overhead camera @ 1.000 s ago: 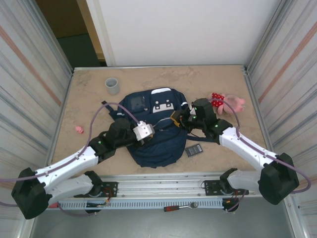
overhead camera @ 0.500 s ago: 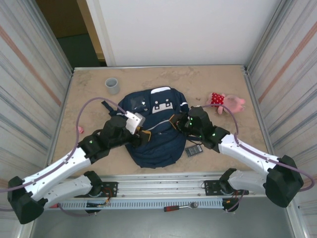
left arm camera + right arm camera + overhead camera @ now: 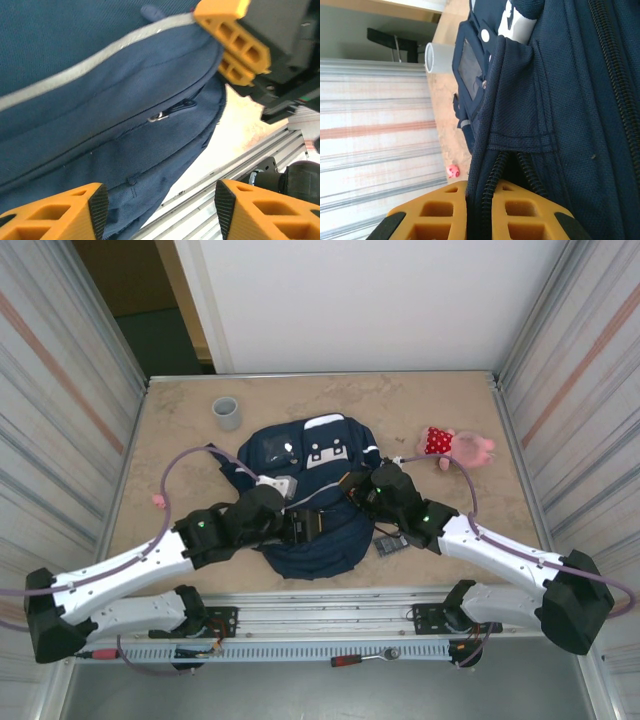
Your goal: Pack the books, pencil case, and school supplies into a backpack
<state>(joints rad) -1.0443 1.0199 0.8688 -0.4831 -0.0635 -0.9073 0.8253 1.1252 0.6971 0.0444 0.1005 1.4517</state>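
Note:
The navy backpack (image 3: 322, 540) lies flat mid-table, its pale stripe (image 3: 90, 70) and a zipper pull (image 3: 170, 110) close in the left wrist view. My left gripper (image 3: 308, 524) hovers open over the pack's lower front, its orange fingers (image 3: 60, 212) wide apart with nothing between them. At the pack's right edge my right gripper (image 3: 354, 487) is shut on the fabric beside an open zipper (image 3: 485, 195). A dark grey grid-faced piece (image 3: 390, 543) lies on the table, partly under the right arm. The book is hidden.
A grey cup (image 3: 227, 413) stands at the back left. A pink and red plush toy (image 3: 455, 445) lies at the right. A small pink figure (image 3: 160, 501) sits left of the pack. The metal rail (image 3: 330, 630) runs along the near edge.
My left arm has turned its gripper nearly in place over the pack's lower front. The right gripper has shifted slightly left and nearer, still holding the fabric.

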